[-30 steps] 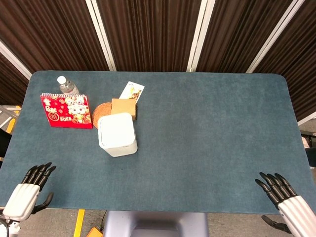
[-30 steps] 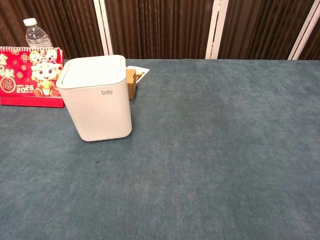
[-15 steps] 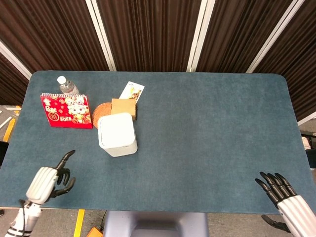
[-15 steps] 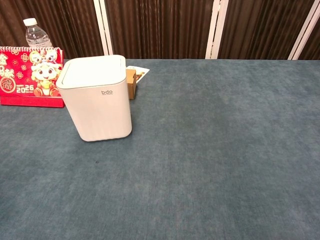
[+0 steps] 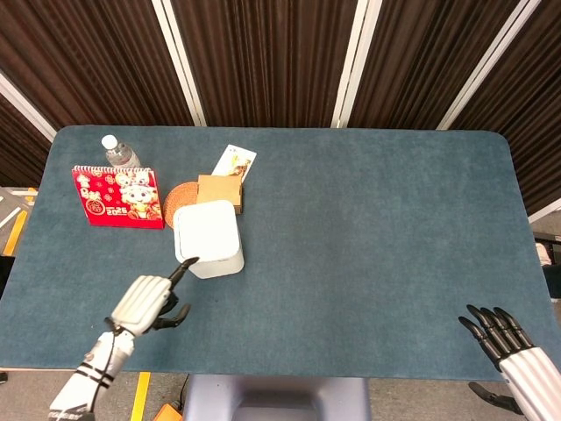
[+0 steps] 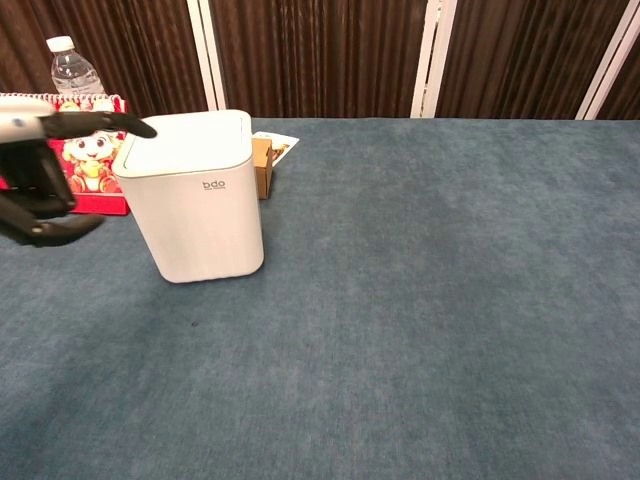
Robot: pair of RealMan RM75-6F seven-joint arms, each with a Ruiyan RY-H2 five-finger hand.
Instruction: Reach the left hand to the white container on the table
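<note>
Beside left hand (image 5: pixel 149 301), fingers apart, seemingly untouched; white container (image 5: pixel 209 238), boxy, lidded.

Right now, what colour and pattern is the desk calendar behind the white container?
The calendar is red with cartoon figures and gold decorations; the head view shows it best.

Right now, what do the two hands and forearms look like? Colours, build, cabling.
Left hand: pale silver-white shell over the back, black fingers, and a slim white wrist segment with dark bands behind it. Right hand: same scheme, ribbed white shell with black fingers. A dark cable and markings are visible on the left forearm, none on the right.
</note>
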